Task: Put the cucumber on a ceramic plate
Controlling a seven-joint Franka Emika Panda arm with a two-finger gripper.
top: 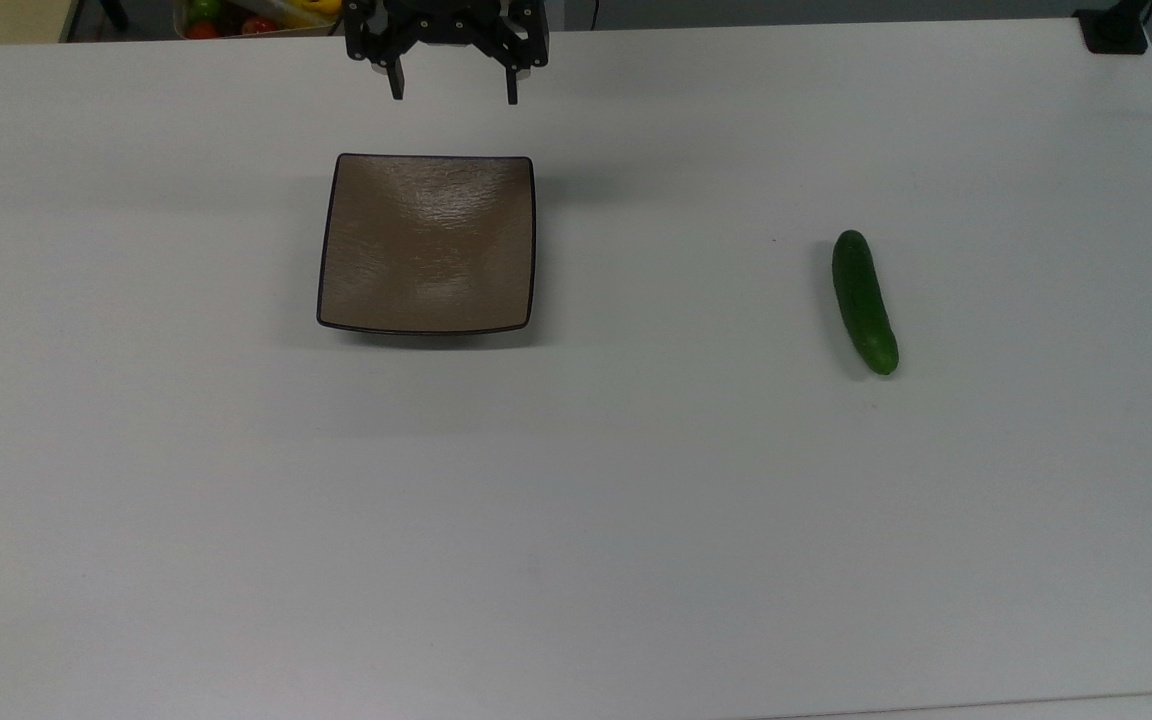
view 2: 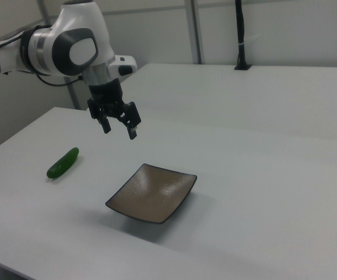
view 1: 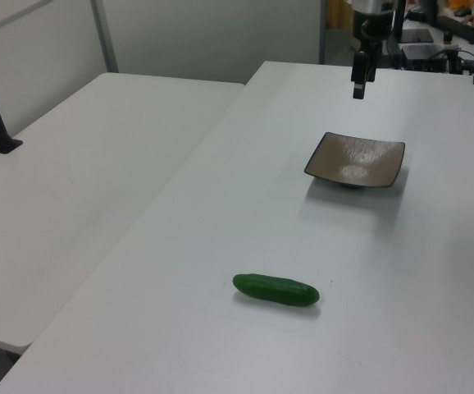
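A dark green cucumber [top: 865,301] lies flat on the white table at the top view's right, also seen as the cucumber [view 1: 275,289] in the left view and the cucumber [view 2: 63,163] in the right view. The square brown ceramic plate [top: 426,245] with a black rim sits bare, left of centre; plate [view 1: 356,159], plate [view 2: 151,192]. My gripper [top: 454,90] hangs open above the table just beyond the plate's far edge, holding nothing; gripper [view 2: 119,128], gripper [view 1: 360,86].
The white table [top: 636,500] stretches wide around both things. A second table [view 1: 73,189] adjoins it in the left view. A black post base [top: 1114,30] stands at the top view's far right corner. Colourful items [top: 246,15] lie beyond the far edge.
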